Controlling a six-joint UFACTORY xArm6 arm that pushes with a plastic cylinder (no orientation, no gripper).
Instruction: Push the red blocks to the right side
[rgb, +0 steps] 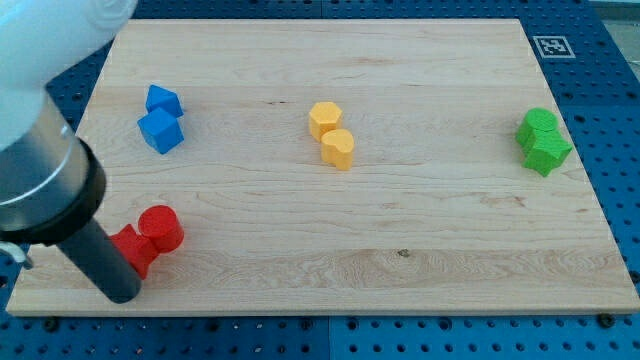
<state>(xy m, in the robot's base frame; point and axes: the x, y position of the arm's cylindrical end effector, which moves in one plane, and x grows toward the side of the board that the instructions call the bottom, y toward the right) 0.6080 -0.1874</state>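
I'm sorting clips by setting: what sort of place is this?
Probably a robotics lab bench: a wooden board lies on a blue perforated base that bears a printed marker tag, the board carries paired coloured blocks, and my tip rests beside the red blocks.

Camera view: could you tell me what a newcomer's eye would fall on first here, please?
First comes the big dark rod at the view's lower left, my tip right beside the two red blocks. Then the colour pairs on the wooden board: blue blocks upper left, yellow blocks near the middle, green blocks at the right edge.
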